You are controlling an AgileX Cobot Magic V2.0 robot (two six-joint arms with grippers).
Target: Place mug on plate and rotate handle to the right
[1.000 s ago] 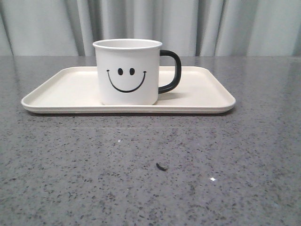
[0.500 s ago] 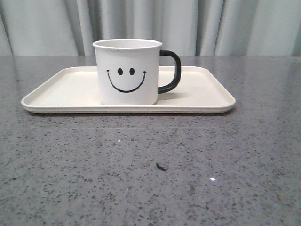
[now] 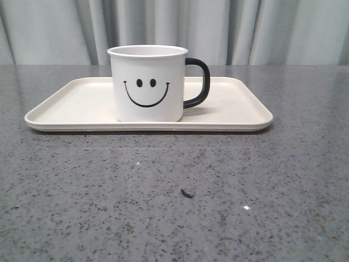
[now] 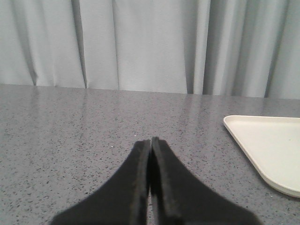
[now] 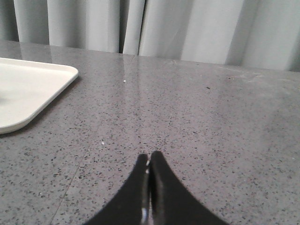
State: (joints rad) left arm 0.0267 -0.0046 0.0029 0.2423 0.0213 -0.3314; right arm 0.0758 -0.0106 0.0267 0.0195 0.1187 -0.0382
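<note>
Where grey curtains [image 3: 229,30] back speckled table [image 3: 174,191], mug [image 3: 147,82] upright on plate [image 3: 234,106], both fingers pressed together, empty.

Grey speckled stone-look worktop [image 3: 174,185] filling the near and middle field, its far edge running straight across the front view. Behind that far edge, a pale grey pleated curtain [image 3: 229,30] hangs in vertical folds across the whole width (the same curtain backs both wrist views). Soft, even light; small bright glints lie on the polished surface. A small dark fleck [image 3: 187,192] lies near the worktop's near edge
</note>
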